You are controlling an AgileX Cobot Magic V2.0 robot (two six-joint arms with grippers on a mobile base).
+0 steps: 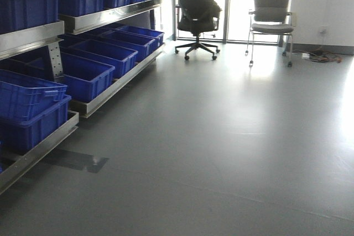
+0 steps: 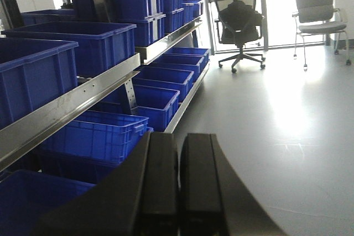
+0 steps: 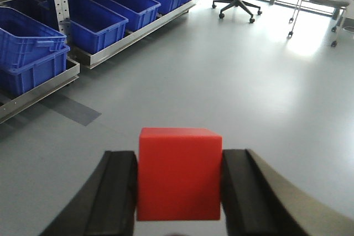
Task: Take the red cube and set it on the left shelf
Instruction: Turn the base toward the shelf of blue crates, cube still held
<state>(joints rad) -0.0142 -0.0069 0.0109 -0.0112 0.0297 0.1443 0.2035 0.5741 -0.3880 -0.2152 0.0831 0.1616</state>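
My right gripper is shut on the red cube, which sits between its two black fingers above the grey floor. My left gripper is shut and empty, its two black fingers pressed together, pointing along the shelf. The left shelf is a metal rack with several levels, filled with blue bins; it also shows in the left wrist view and at the upper left of the right wrist view. Neither gripper shows in the front view.
A black office chair and a grey chair stand by the windows at the far end. Cables lie by the right wall. Grey floor spreads to the right of the shelf.
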